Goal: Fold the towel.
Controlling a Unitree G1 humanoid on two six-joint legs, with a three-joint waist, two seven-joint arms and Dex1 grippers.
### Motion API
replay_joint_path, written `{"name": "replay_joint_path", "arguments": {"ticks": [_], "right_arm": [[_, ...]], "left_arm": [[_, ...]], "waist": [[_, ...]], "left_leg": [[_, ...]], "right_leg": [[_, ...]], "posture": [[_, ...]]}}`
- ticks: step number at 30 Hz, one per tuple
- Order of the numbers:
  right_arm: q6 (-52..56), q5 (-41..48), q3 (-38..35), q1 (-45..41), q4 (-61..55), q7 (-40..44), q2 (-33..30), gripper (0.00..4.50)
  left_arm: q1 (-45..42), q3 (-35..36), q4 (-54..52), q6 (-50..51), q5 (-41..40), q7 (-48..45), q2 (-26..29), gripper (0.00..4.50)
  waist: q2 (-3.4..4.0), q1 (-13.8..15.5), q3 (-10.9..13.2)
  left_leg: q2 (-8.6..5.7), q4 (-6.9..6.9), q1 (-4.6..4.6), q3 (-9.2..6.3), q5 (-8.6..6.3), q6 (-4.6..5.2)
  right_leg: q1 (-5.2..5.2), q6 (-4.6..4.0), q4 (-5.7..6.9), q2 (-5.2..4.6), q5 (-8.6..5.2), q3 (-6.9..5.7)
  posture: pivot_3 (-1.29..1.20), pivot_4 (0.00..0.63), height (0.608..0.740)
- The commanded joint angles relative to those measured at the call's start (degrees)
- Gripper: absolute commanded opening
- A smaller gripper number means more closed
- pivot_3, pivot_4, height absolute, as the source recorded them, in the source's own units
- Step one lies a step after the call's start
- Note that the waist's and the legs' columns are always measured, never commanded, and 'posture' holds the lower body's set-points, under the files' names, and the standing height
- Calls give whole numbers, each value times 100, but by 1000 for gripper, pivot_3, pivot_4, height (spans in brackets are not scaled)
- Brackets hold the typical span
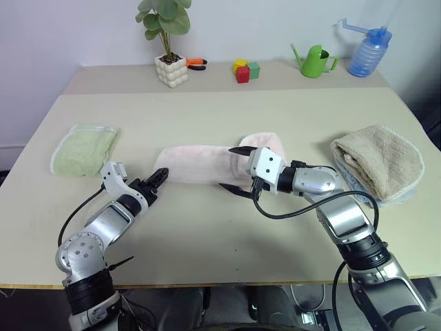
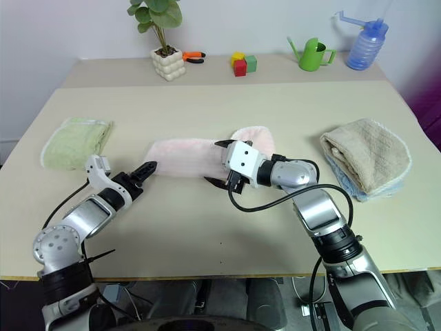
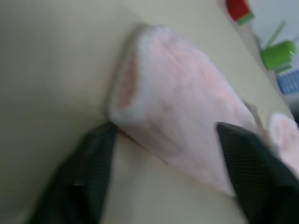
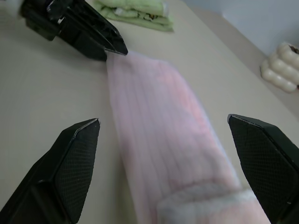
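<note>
Where the head views show the left hand (image 1: pixel 160 178) at the left end of the pale pink terry-cloth towel (image 1: pixel 200 164), its wrist view shows parted fingers (image 3: pixel 79 177) straddling that end, gripping nothing. The right hand (image 1: pixel 234 168), wide open and empty, hovers over the towel's folded right end on the beige surface (image 1: pixel 207 227).

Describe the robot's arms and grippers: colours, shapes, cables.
Both arms are silver-grey metal with black joints. The left gripper and right gripper each have two black, pointed, textured fingers. A white block with dark dots sits behind the right gripper. Black cables loop along both arms.

Bare table (image 1: pixel 207 227) near front edge; green towel (image 1: pixel 84 148), beige towel (image 1: pixel 379 160) probably flank.
</note>
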Motion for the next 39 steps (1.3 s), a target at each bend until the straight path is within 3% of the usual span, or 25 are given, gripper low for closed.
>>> {"name": "replay_joint_path", "arguments": {"ticks": [1,2,7,17,21,25,28,31,33,39], "right_arm": [[-13,-34,-27,34,-456,-52,21,4500],[7,-48,-16,65,-503,-56,27,4500],[131,-104,13,200,-722,-89,36,4500],[260,-158,-20,338,-949,-89,-40,4500],[282,-158,-103,321,-897,-98,-91,4500],[221,-212,-182,303,-703,-160,-168,4500],[159,-260,-209,298,-562,-202,-192,4500],[94,-276,-259,313,-444,-228,-199,4500],[26,-339,-323,360,-316,-305,-231,4500],[-43,-408,-450,463,-190,-458,-253,4500]], "left_arm": [[-168,34,426,-95,61,138,90,2654],[-214,15,499,-132,96,134,103,2455],[-305,93,709,-405,62,110,84,29],[-268,435,243,-1255,-166,-486,421,29],[-202,590,43,-1436,-235,-807,892,29],[-252,202,-284,-1420,28,-1517,1716,29],[-498,-262,-371,-1455,222,-1892,1992,29],[-889,-1322,-543,-1542,925,-2456,2342,29],[-1270,-2252,-646,-1583,1359,-2788,2311,29],[-1750,-3947,-424,-1923,2401,-3564,1989,29]], "waist": [[0,3,0],[0,5,0],[-3,13,0],[-12,-6,5],[-12,-1,6],[-17,8,8],[-18,27,8],[-20,14,8],[-20,10,8],[-19,-44,9]], "left_leg": [[-1,0,0,0,0,0],[-1,0,0,0,0,1],[-3,0,-1,0,16,-28],[0,-1,-7,-1,15,-28],[2,-2,-10,-1,16,-28],[1,-2,-12,-2,15,-28],[-4,-2,-13,-3,14,-26],[-5,-2,-13,-5,14,-26],[-5,-5,-14,-3,14,-26],[-1,-11,-16,3,15,-27]], "right_leg": [[1,0,0,0,0,0],[1,0,0,0,0,0],[1,0,-2,-3,0,0],[-4,0,-4,-1,0,0],[-8,0,-5,0,0,0],[-9,0,-5,0,0,-1],[-4,0,-9,-5,0,-2],[-4,0,-9,-5,0,-5],[-6,0,-9,-4,0,-4],[-13,0,-12,0,0,0]], "posture": [[0,150,732],[0,150,732],[0,150,732],[0,150,732],[0,150,732],[0,150,732],[0,150,732],[0,150,732],[0,150,732],[0,150,732]]}}
